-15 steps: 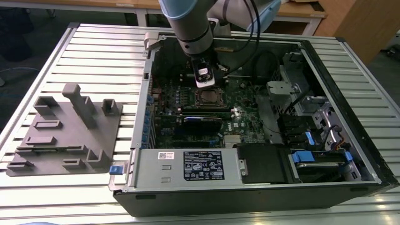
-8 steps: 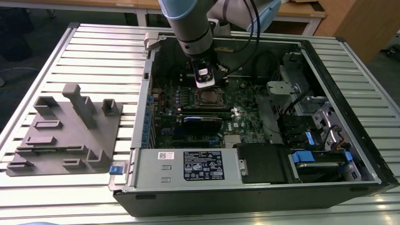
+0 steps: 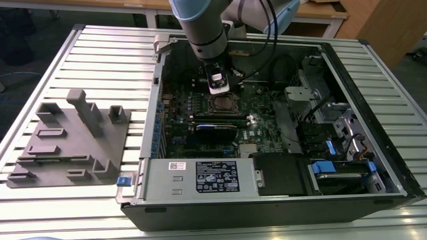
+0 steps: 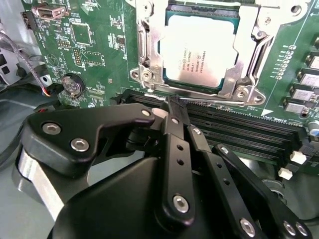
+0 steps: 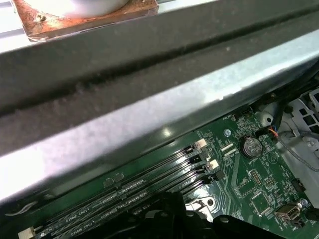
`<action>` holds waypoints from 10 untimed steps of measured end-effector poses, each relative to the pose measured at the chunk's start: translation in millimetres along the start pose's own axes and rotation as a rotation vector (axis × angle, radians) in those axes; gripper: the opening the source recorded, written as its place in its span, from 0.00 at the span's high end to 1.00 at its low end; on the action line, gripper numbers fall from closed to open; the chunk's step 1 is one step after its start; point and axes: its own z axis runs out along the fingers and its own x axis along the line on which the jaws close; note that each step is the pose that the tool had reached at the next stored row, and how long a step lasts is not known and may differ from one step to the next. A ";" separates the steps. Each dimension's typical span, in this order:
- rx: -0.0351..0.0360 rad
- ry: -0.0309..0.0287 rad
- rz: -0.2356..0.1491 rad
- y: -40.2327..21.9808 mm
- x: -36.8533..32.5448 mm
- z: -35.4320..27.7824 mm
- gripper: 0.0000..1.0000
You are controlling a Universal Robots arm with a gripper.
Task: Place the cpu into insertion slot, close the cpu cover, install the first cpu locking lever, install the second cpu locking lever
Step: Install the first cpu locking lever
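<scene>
Looking across a ribbed metal counter (image 3: 100,55) carrying an open computer case (image 3: 373,75) laid on its side, with a grey moulded fixture (image 3: 67,150) lying well away from the end effector (image 3: 220,91), toward the exterior view's left. Reaching down into the case with the arm (image 3: 200,25) and hanging just over the insertion slot (image 3: 223,105) on the green circuit board (image 4: 99,30). Pressing the two black fingers (image 4: 175,124) together, tip to tip, with nothing seen clamped between them in the second wrist view. Pointing those tips at the nearest edge of the socket, right beside a thin lever rod (image 4: 214,101) running along that edge; not managing to tell whether touching it or stopping just short. Sitting directly ahead of the end effector, seated in the slot: the cpu (image 4: 199,47), showing its dull silver top. Lying flat over it: the cpu cover (image 4: 245,55), framing the chip through its square window. Running just beside the fingertips, between them and the case wall: long black memory slots (image 4: 239,129). Resting farther off to one side of the end effector: a round coin battery (image 4: 74,84). Showing again in the first wrist view those memory slots and the battery, under the grey case wall (image 5: 149,124).
</scene>
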 end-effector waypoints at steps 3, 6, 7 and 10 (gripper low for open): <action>0.0027 -0.0014 -0.001 -0.6 -0.3 0.1 0.89; 0.0066 -0.0032 -0.003 -1.6 -0.8 0.0 0.89; 0.0079 -0.0037 -0.003 -2.0 -1.0 0.0 0.89; 0.0117 -0.0054 -0.005 -3.0 -1.4 -0.1 0.89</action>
